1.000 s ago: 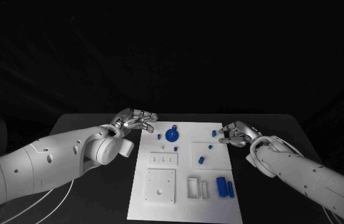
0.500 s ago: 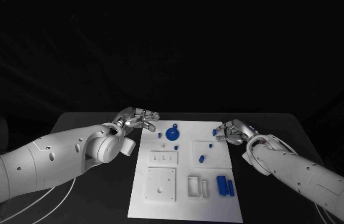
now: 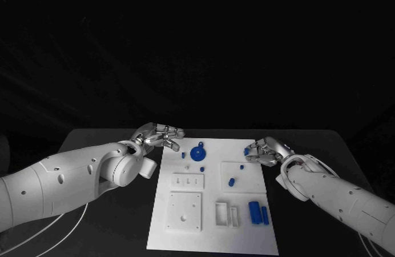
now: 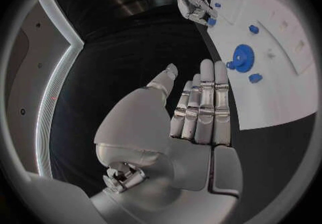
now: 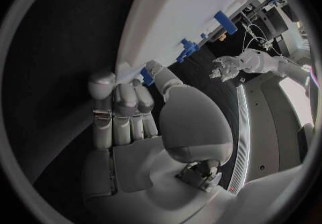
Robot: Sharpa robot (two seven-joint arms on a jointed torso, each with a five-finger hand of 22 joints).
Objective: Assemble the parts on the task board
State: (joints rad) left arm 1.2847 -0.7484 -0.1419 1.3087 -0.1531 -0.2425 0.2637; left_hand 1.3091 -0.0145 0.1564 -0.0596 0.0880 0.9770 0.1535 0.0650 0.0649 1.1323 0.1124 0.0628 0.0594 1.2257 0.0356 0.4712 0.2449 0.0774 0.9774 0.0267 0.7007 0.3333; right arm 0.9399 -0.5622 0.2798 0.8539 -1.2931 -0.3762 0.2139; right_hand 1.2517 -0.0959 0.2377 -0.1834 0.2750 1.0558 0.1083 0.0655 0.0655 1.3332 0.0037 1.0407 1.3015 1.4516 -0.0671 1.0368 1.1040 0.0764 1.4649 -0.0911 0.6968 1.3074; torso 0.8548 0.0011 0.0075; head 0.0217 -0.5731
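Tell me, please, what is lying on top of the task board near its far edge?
On the task board, near its far edge, lie a blue gear, a small blue piece beside it, and another at the right hand, whose fingers partly cover it.

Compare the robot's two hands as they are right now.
The left hand hovers off the task board's far left corner, fingers extended, holding nothing; the right hand is at the far right edge, fingers on a small blue part. Both are silver, at the board's far end.
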